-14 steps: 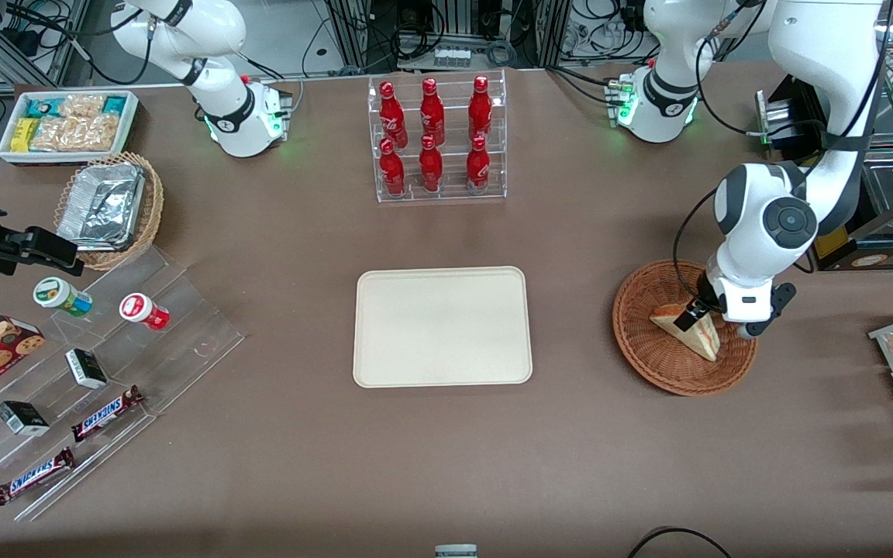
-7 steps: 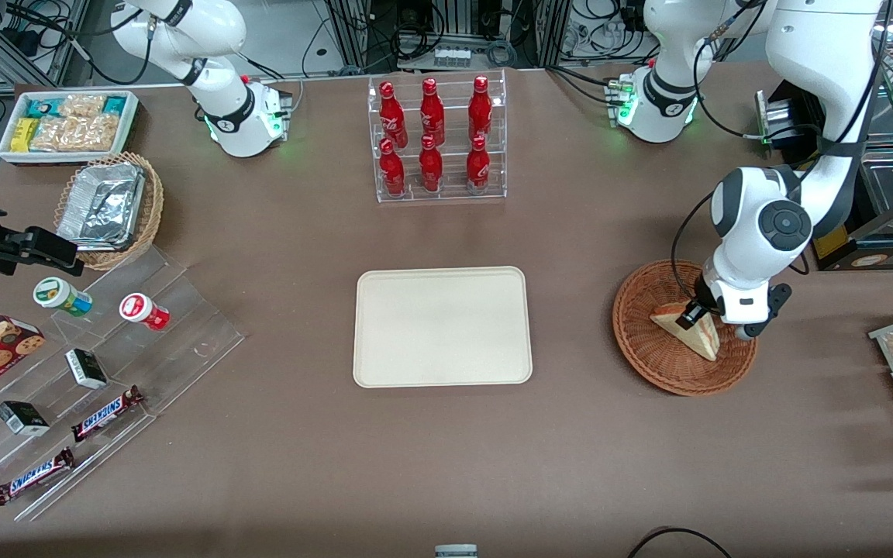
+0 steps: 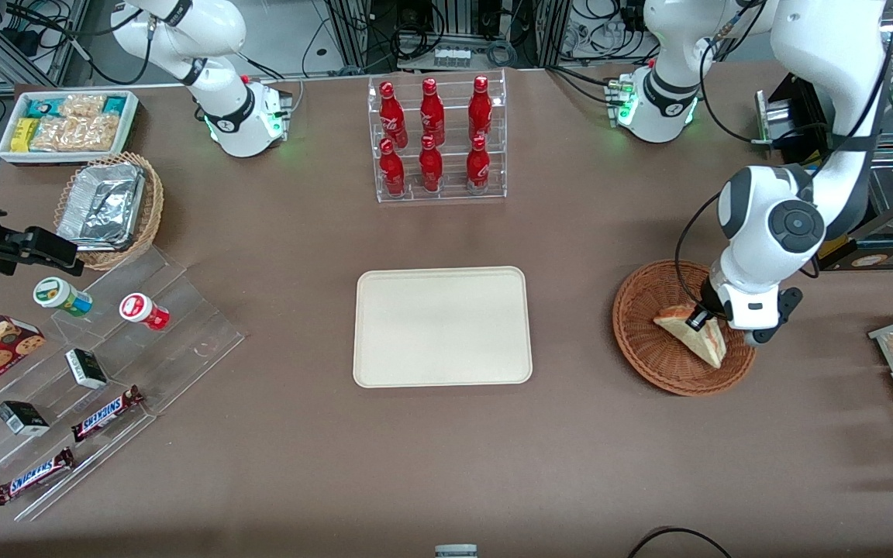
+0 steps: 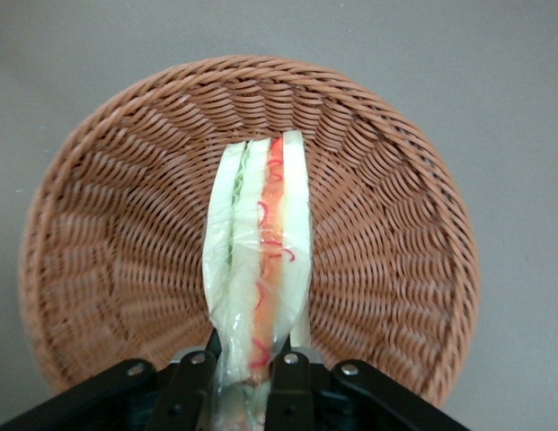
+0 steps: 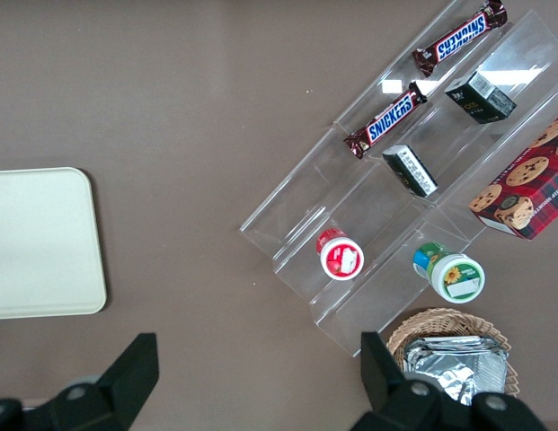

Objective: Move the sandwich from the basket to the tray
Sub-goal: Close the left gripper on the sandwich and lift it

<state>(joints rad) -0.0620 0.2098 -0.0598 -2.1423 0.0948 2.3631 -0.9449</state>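
We see the left arm's black two-finger gripper (image 4: pixel 247 364) pinched narrow on the small triangular sandwich wedge of pale bread with red and green filling (image 4: pixel 258 274), the 2 fingers (image 4: pixel 196 382) pressing the bread faces from either side so the layers stay stacked instead of sliding apart. In the front view the gripper (image 3: pixel 701 319) sits low over the round reddish-brown wicker basket (image 3: pixel 644 341), and the sandwich (image 3: pixel 693 335) is held by its thick end with its point angled down toward the basket's nearer rim. We cannot tell whether that point touches the weave or hangs just clear of it. The wrist view shows the sandwich on edge, its cut side up and a clear wrap around it, which we judge may make the grip a little slippery. The flat rectangular cream tray with rounded corners (image 3: pixel 442 325) lies on the brown worktop (image 3: pixel 446 449) well apart from the basket, toward the parked arm's end, with nothing on it. We judge the grasp made and the carry not yet begun; the lift should clear the basket rim before any sideways travel
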